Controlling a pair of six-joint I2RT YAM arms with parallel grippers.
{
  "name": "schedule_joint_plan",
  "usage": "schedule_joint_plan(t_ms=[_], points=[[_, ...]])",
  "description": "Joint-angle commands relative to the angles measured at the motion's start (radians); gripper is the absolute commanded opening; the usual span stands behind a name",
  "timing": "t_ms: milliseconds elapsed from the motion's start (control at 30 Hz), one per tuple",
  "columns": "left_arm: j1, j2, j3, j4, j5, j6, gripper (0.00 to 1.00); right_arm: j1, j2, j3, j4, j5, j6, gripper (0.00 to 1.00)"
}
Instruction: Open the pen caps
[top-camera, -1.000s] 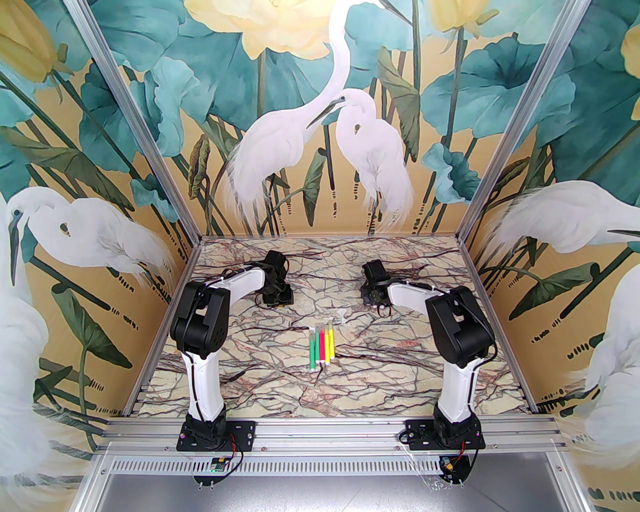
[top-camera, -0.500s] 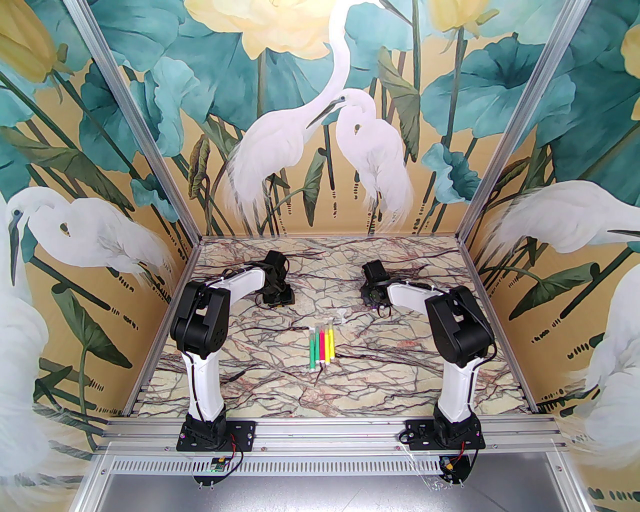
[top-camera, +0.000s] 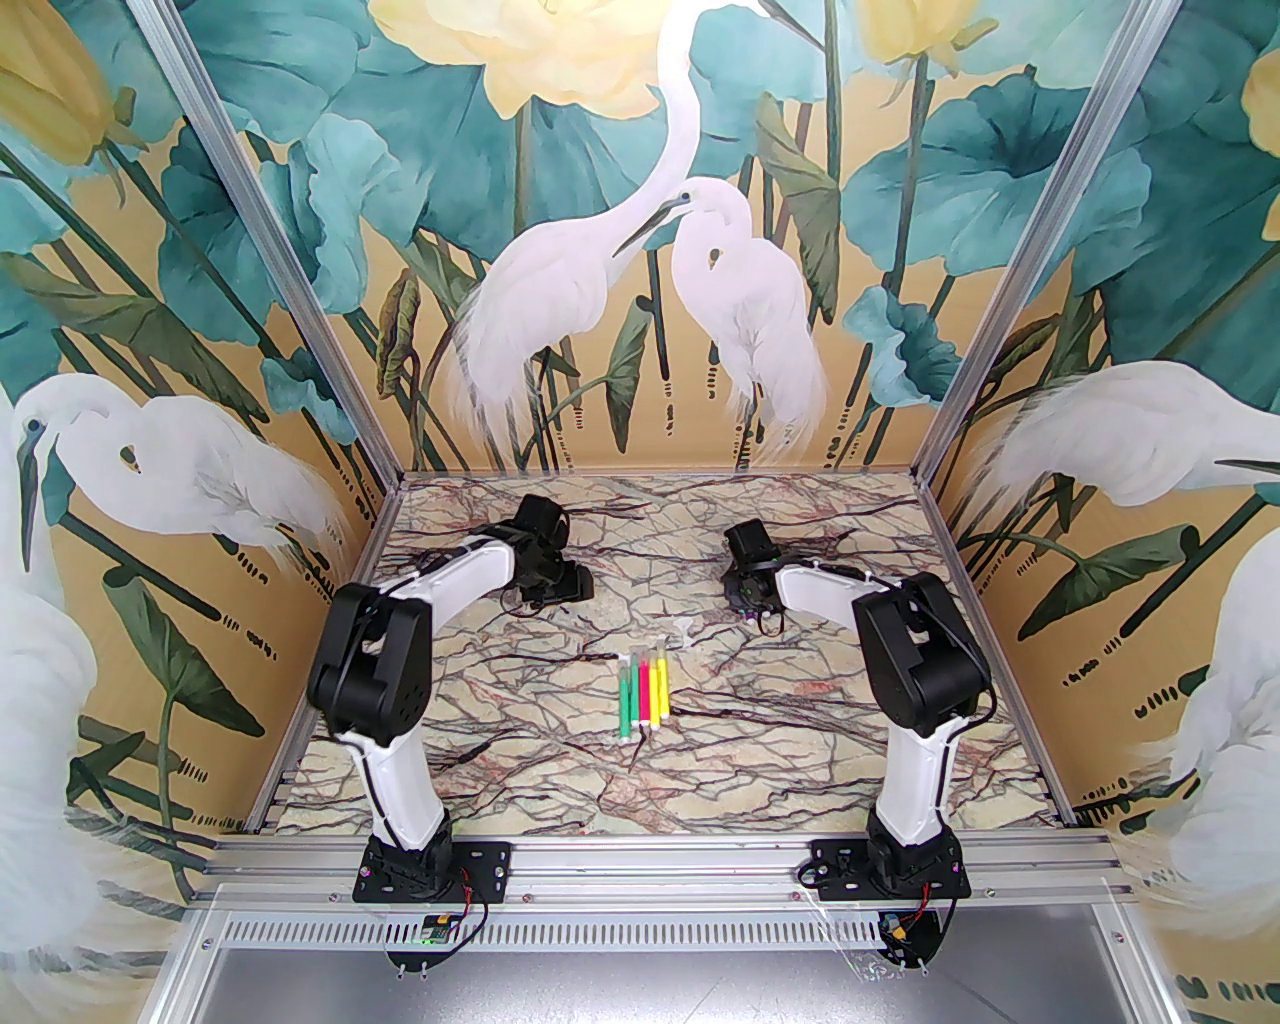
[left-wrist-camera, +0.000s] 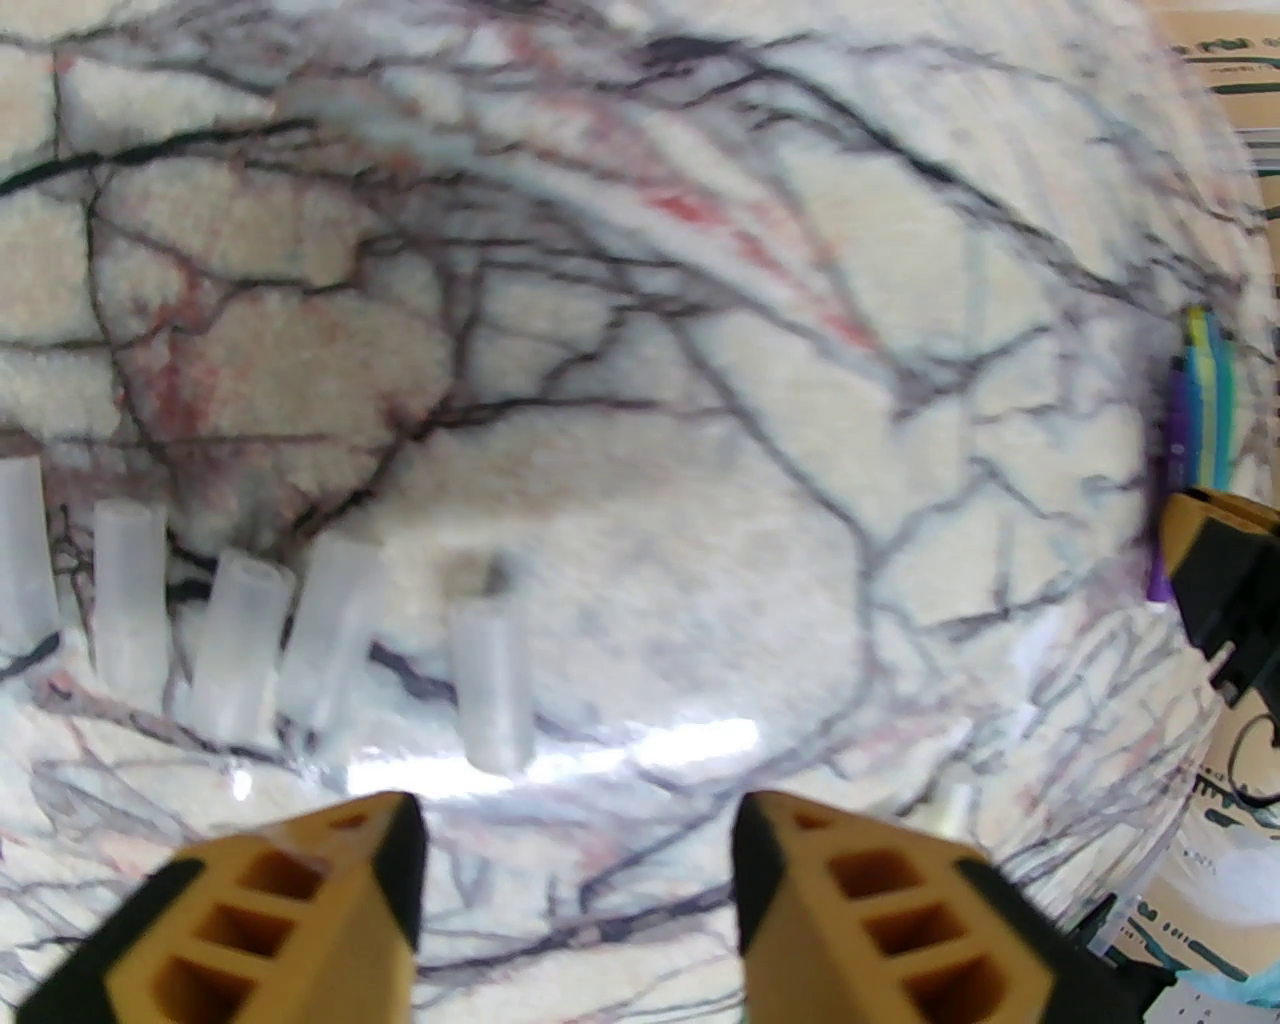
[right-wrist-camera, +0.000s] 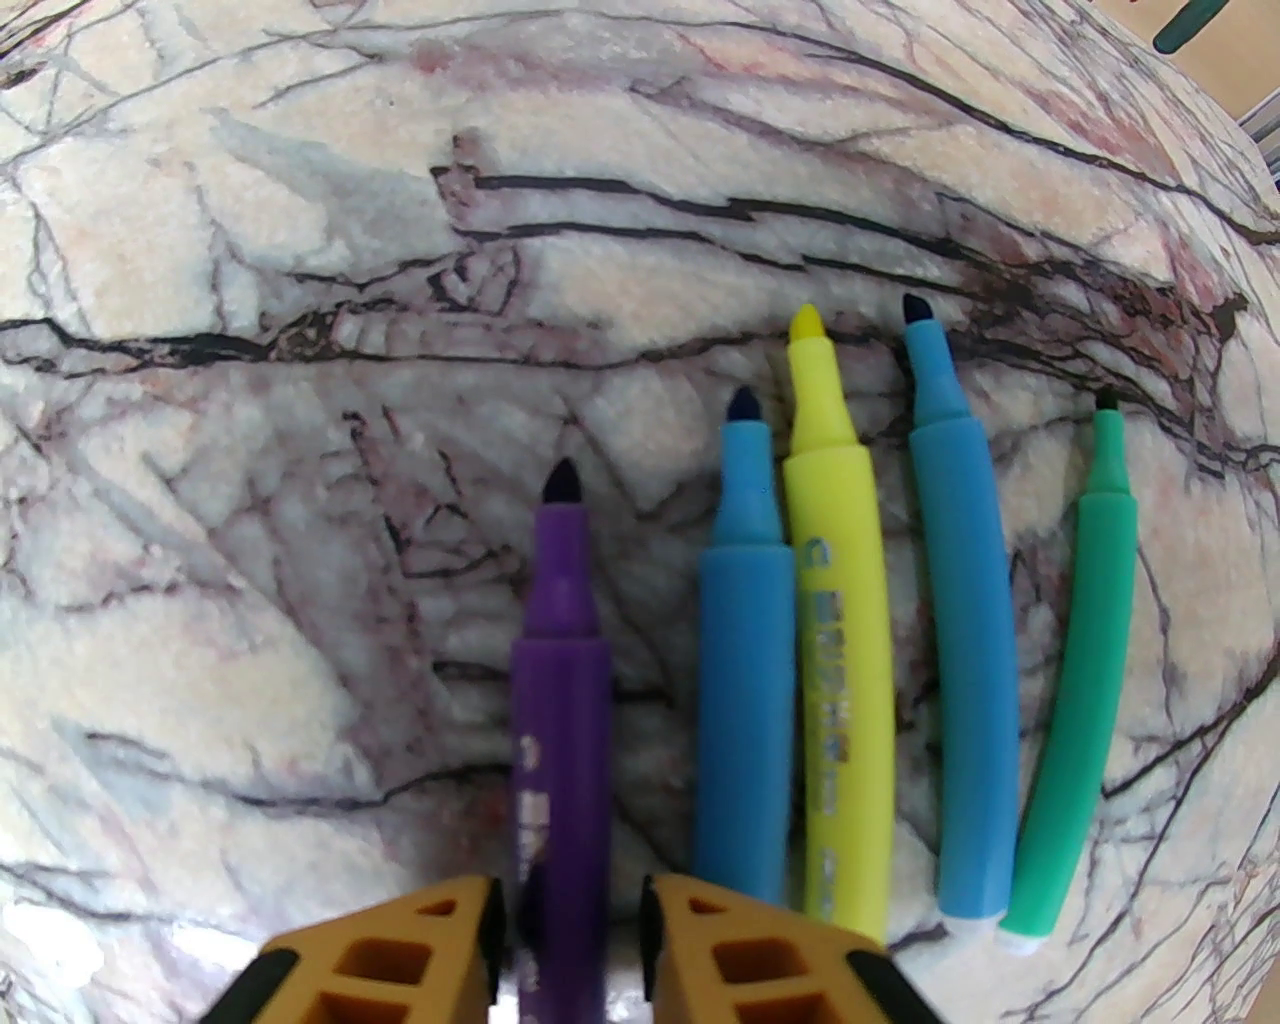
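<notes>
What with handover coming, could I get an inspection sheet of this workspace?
Surface: marble-pattern table, no spills seen.
Job's things: five caps off, in a row; five uncapped pens side by side; another pen row mid-table, caps too small to judge.
Clutter: small clear thing beyond that row, unidentifiable.
Grippers: left gripper open, empty; right gripper open, astride the purple pen.
Cables: black leads at the wrists.
Surroundings: heron mural walls, aluminium frame.
</notes>
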Motion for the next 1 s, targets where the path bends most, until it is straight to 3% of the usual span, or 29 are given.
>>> schedule_joint_plan(t_ms=[0, 167, 500, 733, 967], points=[[-0.006, -0.076, -0.062, 0.098, 0.039, 0.022, 0.62, 0.015, -0.08, 0.013, -0.042, -0.001, -0.011, 0.34], [-0.004, -0.182, -0.198, 0.235, 0.035, 0.034, 0.72, 0.073, -0.141, -0.014, -0.09, -0.005, -0.012, 0.38], [0.006, -0.345, -0.403, 0.381, -0.035, 0.023, 0.81, 0.236, -0.284, -0.172, -0.107, -0.141, 0.094, 0.45], [0.009, -0.419, -0.51, 0.498, -0.031, 0.018, 0.83, 0.314, -0.318, -0.226, -0.064, -0.184, 0.224, 0.44], [0.013, -0.47, -0.554, 0.514, -0.045, 0.051, 0.83, 0.38, -0.252, -0.23, -0.029, -0.21, 0.287, 0.43]])
